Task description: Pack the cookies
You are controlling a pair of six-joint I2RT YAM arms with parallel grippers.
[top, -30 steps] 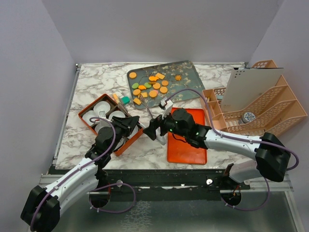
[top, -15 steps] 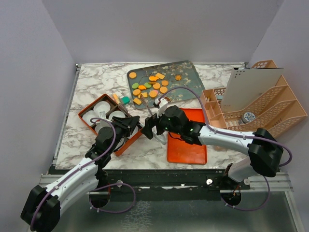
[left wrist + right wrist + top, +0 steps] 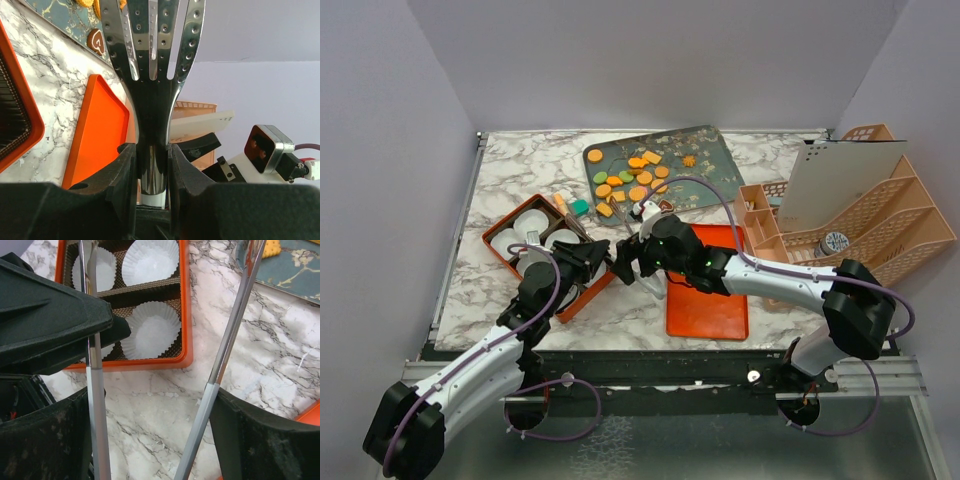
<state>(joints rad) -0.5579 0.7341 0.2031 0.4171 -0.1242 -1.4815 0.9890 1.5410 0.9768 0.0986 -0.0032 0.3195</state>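
The cookies (image 3: 632, 178), mostly orange with a few green, lie on a dark patterned tray (image 3: 695, 155) at the back; a brown heart cookie (image 3: 96, 42) shows in the left wrist view. Metal tongs (image 3: 152, 75) with slotted heads point toward the tray. My left gripper (image 3: 152, 150) is shut on one tong arm just above its pale sleeve. My right gripper (image 3: 150, 400) faces it, fingers spread wide outside both arms of the tongs (image 3: 227, 335) and closing toward them. In the top view the left gripper (image 3: 600, 258) and right gripper (image 3: 628, 265) almost meet beside the orange box (image 3: 492, 240).
The box holds white paper cups (image 3: 150, 260) in its compartments. Its orange lid (image 3: 710, 300) lies flat to the right under the right arm. A peach file rack (image 3: 850, 230) stands at far right. A teal block (image 3: 580, 207) sits behind the box.
The right gripper has moved left and back toward the left gripper, and its fingers have drawn in slightly on the tong arms. The left arm has not moved.
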